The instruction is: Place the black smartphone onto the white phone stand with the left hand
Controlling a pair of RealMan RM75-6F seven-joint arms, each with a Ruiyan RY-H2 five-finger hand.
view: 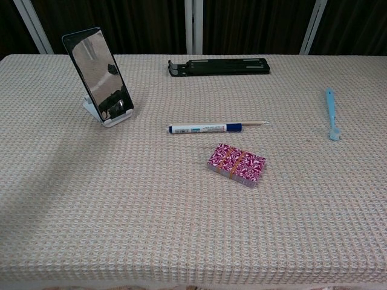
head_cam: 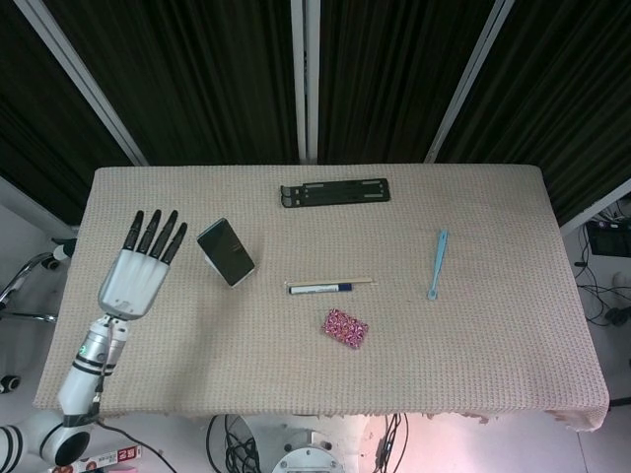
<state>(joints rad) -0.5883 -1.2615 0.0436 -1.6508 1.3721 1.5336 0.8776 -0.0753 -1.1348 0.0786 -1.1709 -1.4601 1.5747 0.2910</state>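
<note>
The black smartphone point(head_cam: 226, 251) point(view: 97, 74) leans upright on the white phone stand point(view: 109, 117), whose base shows under its lower edge in the chest view. My left hand point(head_cam: 142, 269) hovers over the table's left side in the head view, well left of the phone, fingers straight and spread, holding nothing. It is outside the chest view. My right hand appears in neither view.
A black folded stand point(head_cam: 334, 192) point(view: 219, 66) lies at the back centre. A blue-capped pen point(head_cam: 329, 288) point(view: 214, 127) and a red patterned card pack point(head_cam: 345, 327) point(view: 236, 164) lie mid-table. A light blue toothbrush point(head_cam: 437, 264) point(view: 331, 113) lies to the right.
</note>
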